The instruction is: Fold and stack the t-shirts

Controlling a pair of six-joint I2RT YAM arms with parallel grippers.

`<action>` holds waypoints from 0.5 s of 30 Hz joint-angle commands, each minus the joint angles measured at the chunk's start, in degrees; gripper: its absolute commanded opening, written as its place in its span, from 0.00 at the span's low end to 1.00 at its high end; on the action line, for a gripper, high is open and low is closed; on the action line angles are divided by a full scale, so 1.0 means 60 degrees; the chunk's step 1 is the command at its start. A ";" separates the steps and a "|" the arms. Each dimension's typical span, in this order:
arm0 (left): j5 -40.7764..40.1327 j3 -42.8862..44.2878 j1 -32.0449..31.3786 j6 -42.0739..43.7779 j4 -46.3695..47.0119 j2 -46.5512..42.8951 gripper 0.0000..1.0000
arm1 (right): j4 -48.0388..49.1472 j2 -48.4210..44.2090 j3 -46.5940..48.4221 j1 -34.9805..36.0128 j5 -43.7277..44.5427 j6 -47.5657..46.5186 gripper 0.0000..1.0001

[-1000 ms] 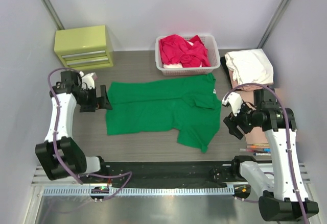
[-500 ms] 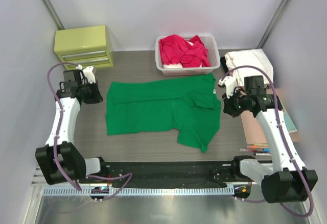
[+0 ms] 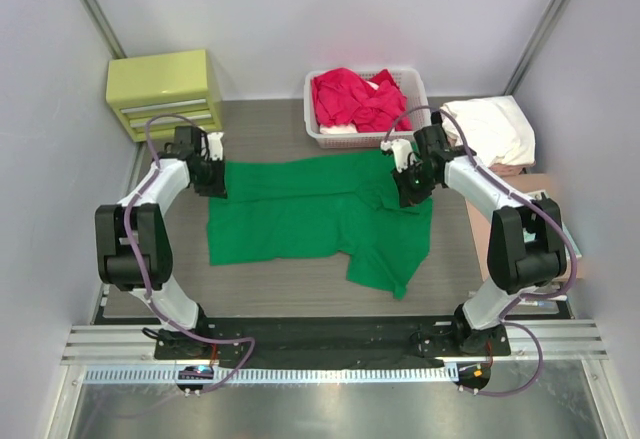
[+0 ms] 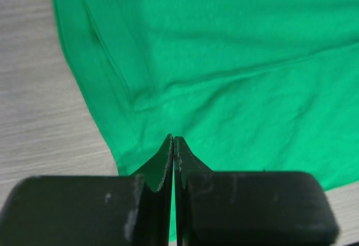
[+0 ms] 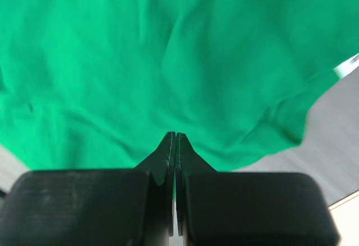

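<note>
Grey wood bench (image 3: pixel 270 279), pale walls around. Green shirt (image 3: pixel 320 214) flat mid-bench. Left gripper (image 3: pixel 213 183) over its far-left corner, right gripper (image 3: pixel 405 190) over its far-right part, fingers (image 4: pixel 160 173) pressed together on both; cloth pinched or not, cannot tell. Red shirts (image 3: pixel 358 99) in basket (image 3: pixel 365 138) at far edge.

Lab enclosure: grey panels (image 3: pixel 300 19), aluminium rail (image 3: pixel 110 344).

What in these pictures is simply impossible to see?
Both wrist views: whether the shut left gripper and right gripper pinch the bright green t-shirt; the grippers themselves hide the contact.
Top view: what lies beneath the red shirts in the white slatted plastic basket; they cover it.
Right wrist view: white speck at the edge, blurred.
</note>
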 commanded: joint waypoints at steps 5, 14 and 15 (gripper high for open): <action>-0.0414 0.0439 0.0017 -0.0082 0.0924 -0.0194 0.00 | 0.1024 0.0665 0.1626 0.0009 0.0514 0.0651 0.01; -0.0444 0.0410 0.0017 -0.0097 0.1012 -0.0736 0.00 | 0.1349 0.3284 0.5176 -0.0020 0.1671 0.1353 0.01; -0.0531 0.0308 0.0017 -0.0082 0.1026 -0.0998 0.00 | 0.1086 0.3826 0.5680 -0.0006 0.1672 0.1427 0.01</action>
